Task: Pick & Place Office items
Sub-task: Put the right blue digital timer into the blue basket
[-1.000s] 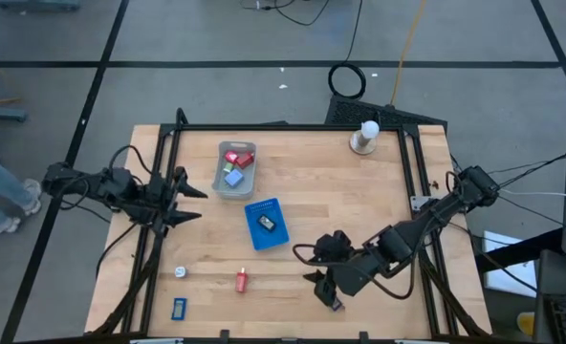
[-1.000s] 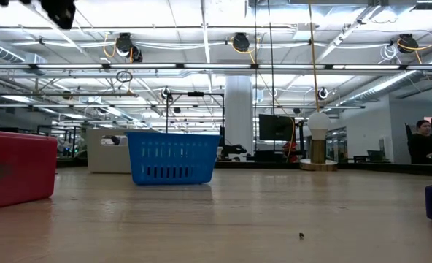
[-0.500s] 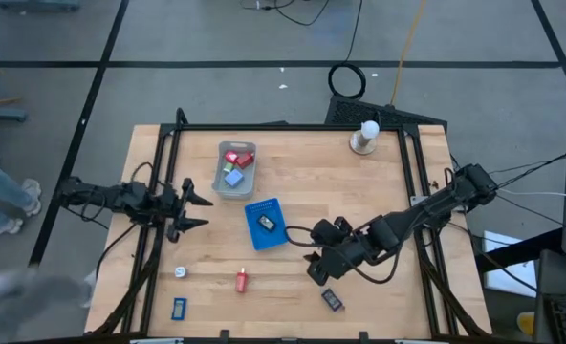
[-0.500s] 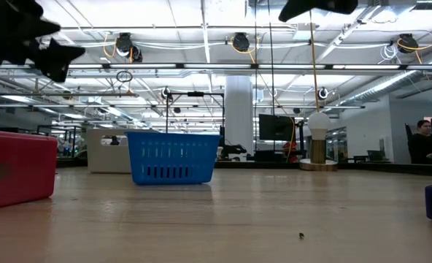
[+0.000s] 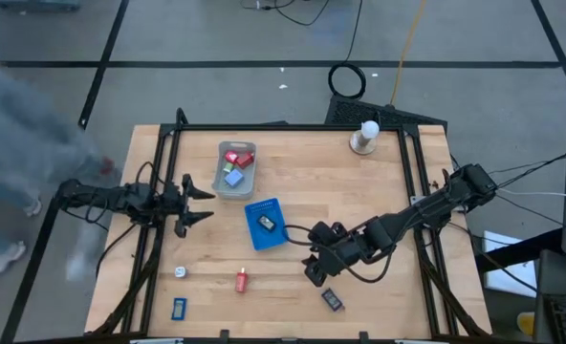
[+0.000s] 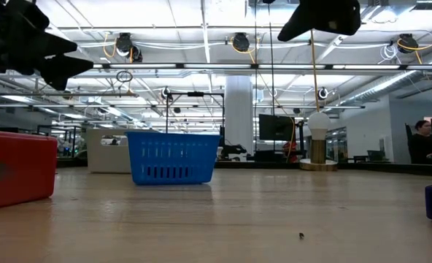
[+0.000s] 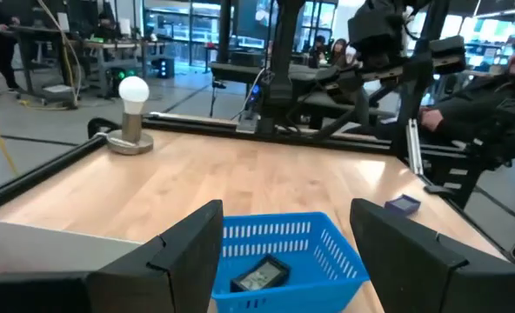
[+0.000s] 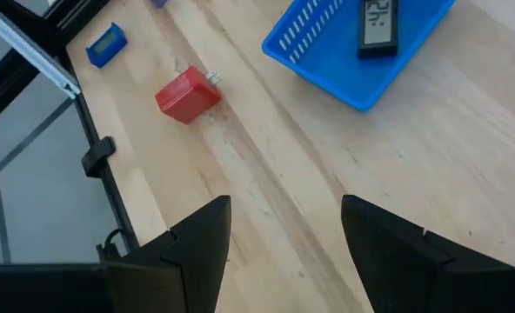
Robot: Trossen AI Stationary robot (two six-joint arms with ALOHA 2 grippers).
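Observation:
My left gripper [image 5: 206,204] hovers open at the table's left edge, pointing level toward the blue basket [image 5: 267,224], which holds a dark clock-like piece [image 8: 379,22]. My right gripper [image 5: 312,274] hangs open above bare wood near the front, between a red piece [image 8: 186,94] and a dark blue piece [image 5: 333,299], both lying flat on the table. A blue piece [image 5: 179,308] and a tiny white piece [image 5: 180,271] lie near the front left. The grey tray [image 5: 220,182] holds red and pale blue pieces.
A white knob on a round base [image 5: 364,137] stands at the far right. A black frame [image 5: 163,172] runs along the table's edges. Bare wood lies between the basket and the right edge. A blurred person passes beyond the table's left side.
My left gripper has sunk beside the table's left edge and kept its fingers apart. My right gripper has drawn away from the dark blue piece toward the table's left and far side, sinking a little; the piece stays flat on the wood.

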